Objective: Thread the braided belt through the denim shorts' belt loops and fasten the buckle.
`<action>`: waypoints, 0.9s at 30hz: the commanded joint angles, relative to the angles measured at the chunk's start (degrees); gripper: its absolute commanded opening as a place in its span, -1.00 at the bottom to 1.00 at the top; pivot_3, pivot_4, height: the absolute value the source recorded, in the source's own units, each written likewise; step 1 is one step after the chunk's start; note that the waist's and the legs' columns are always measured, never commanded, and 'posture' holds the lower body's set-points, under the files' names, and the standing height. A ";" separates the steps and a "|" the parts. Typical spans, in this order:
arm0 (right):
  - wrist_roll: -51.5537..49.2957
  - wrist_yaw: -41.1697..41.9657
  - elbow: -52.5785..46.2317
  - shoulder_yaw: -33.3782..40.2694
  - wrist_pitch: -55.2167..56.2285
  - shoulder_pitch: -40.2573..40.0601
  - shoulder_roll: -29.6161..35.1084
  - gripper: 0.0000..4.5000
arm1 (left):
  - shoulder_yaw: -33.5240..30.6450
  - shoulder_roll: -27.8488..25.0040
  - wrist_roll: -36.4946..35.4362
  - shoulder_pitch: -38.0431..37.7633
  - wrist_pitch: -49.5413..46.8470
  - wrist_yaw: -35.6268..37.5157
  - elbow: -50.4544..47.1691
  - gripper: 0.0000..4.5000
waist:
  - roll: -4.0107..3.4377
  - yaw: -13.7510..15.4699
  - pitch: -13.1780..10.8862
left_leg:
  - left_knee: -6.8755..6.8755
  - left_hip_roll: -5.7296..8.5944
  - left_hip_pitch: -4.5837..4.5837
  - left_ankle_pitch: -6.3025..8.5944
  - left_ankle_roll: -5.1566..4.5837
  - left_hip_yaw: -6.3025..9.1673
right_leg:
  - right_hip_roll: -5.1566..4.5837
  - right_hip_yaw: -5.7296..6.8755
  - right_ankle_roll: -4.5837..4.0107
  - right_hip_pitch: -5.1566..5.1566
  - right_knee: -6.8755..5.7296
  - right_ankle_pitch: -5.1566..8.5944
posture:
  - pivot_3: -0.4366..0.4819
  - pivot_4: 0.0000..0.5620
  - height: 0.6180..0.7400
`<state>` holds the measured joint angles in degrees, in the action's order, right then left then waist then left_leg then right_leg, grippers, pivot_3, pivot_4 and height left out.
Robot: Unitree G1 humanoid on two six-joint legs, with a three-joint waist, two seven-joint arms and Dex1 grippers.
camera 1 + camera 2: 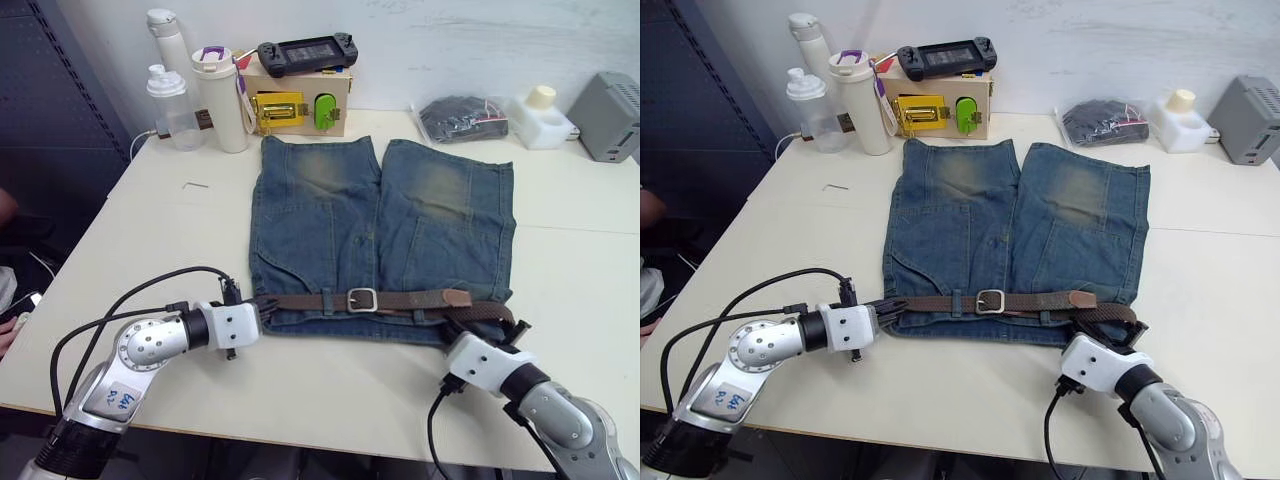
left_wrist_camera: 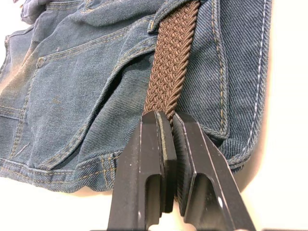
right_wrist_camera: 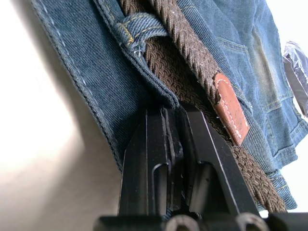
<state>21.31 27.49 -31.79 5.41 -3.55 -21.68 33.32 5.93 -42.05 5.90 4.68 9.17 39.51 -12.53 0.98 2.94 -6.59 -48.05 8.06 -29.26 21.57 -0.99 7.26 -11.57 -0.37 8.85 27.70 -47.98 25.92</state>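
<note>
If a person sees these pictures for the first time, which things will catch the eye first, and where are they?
The denim shorts lie flat in the middle of the table, with the braided belt running along the waistband and its silver buckle at the centre. The left gripper is shut on the belt at one end of the waistband, and the right gripper presses against the waistband at the other end.

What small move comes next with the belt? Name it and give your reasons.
Probably release: open both grippers and draw them back. The braided belt already lies through the belt loops along the waist of the denim shorts, and the buckle looks fastened with the leather tip past it. The left gripper is shut on the belt; the right gripper is pressed shut at the waistband.
</note>
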 commanded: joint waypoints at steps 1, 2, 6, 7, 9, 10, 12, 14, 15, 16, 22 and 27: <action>1.06 -2.18 5.13 5.97 -1.89 -1.50 1.46 -0.96 | -2.76 -2.66 1.70 -2.03 -0.87 -0.19 3.25 -1.00 | 0.00 -0.02 0.00 | 0.00 0.00 0.00 0.00 0.00 0.00 | 0.00 0.00 0.00 0.00 0.00 0.00 | -0.05 -0.47 -0.56; 1.11 -2.21 5.21 5.78 -1.74 -1.49 1.54 -0.96 | -2.63 -2.72 1.79 -2.03 -0.82 -0.27 3.27 -1.00 | 0.00 -0.04 0.00 | 0.00 0.00 0.00 0.00 0.00 0.00 | 0.00 0.00 0.00 0.00 0.00 0.00 | -0.05 -0.47 -0.56; 0.38 -1.70 4.78 4.80 -2.50 -1.15 1.10 -0.96 | -2.01 -2.24 1.74 -1.65 -0.52 -0.64 3.46 -1.00 | 0.00 -0.04 0.00 | 0.00 0.00 0.00 0.00 0.00 0.00 | 0.00 0.00 0.00 0.00 0.00 0.00 | -0.05 -0.47 -0.56; -0.19 -1.28 4.58 4.79 -2.62 -0.99 1.12 -0.96 | -1.85 -2.14 1.75 -1.56 -0.53 -0.70 3.50 -1.00 | 0.00 -0.04 0.00 | 0.00 0.00 0.00 0.00 0.00 0.00 | 0.00 0.00 0.00 0.00 0.00 0.00 | -0.05 -0.47 -0.56; -1.76 -0.44 4.06 5.04 -2.47 -0.71 1.20 -0.81 | -1.86 -1.31 0.97 -1.46 -0.36 -1.09 3.54 -1.00 | 0.00 -0.08 0.00 | 0.00 0.00 0.00 0.00 0.00 0.00 | 0.00 0.00 0.00 0.00 0.00 0.00 | -0.05 -0.47 -0.56; -3.21 0.49 3.84 5.16 -2.70 -0.53 1.31 -0.64 | -1.92 -0.74 0.23 -1.47 -0.17 -1.23 3.44 -0.82 | 0.00 -0.12 0.00 | 0.00 0.00 0.00 0.00 0.00 0.00 | 0.01 0.00 0.00 0.00 0.00 0.00 | -0.05 -0.47 -0.56; -6.46 3.39 3.39 5.14 -3.07 -0.50 2.15 -0.31 | -1.40 -0.52 -0.22 -1.37 0.35 -0.78 3.23 -0.44 | 0.01 -0.12 0.01 | 0.00 0.00 0.01 0.00 0.00 0.00 | 0.01 0.00 0.00 0.00 0.00 0.00 | -0.05 -0.47 -0.56; -9.95 6.80 2.77 5.50 -4.07 -0.49 3.43 0.11 | -1.03 -0.50 -0.22 -1.22 0.47 -0.51 3.09 -0.07 | 0.06 -0.12 0.05 | 0.00 -0.01 0.02 0.00 0.00 0.01 | 0.02 0.01 0.00 -0.02 0.00 0.00 | -0.05 -0.47 -0.56; -12.47 8.98 2.16 6.01 -5.19 -0.46 4.35 0.35 | -1.18 -0.37 -0.56 -1.42 0.40 -0.48 2.70 0.15 | 0.08 -0.12 0.09 | 0.00 -0.01 0.03 0.00 0.00 0.01 | 0.02 0.02 0.00 -0.03 0.00 0.00 | -0.05 -0.47 -0.56; -14.91 11.03 1.65 6.97 -6.13 -0.18 5.54 0.52 | -1.51 -0.40 -1.30 -1.87 0.14 -0.13 1.86 0.30 | 0.08 -0.14 0.12 | 0.00 -0.01 0.04 0.00 0.00 0.01 | 0.01 0.02 0.00 -0.03 0.00 0.00 | -0.05 -0.47 -0.56; -30.80 23.92 -0.88 15.94 -14.25 1.76 14.45 1.00 | -7.72 -1.43 -16.08 -7.00 -8.72 4.69 -10.92 0.86 | -0.08 -0.94 0.07 | 0.03 -0.05 0.01 0.06 -0.06 0.04 | 0.01 0.05 0.00 -0.05 0.12 0.00 | -0.05 -0.47 -0.56; -48.40 31.65 1.51 25.99 -26.70 7.94 19.53 1.00 | -19.81 -2.94 -38.88 -12.81 -26.19 3.99 -21.24 0.86 | -0.18 -1.36 -0.18 | 0.03 -0.04 -0.03 0.07 -0.09 0.04 | -0.01 0.06 0.00 -0.10 0.26 0.00 | -0.05 -0.47 -0.56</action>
<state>-8.57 50.71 -31.42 20.19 -17.93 -19.81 48.12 -1.26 -43.08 -9.41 -3.27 -0.02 43.65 -22.03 0.80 1.58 -6.77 -48.02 8.02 -29.29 21.64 -1.09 7.30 -11.57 -0.31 8.85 27.60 -47.71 25.91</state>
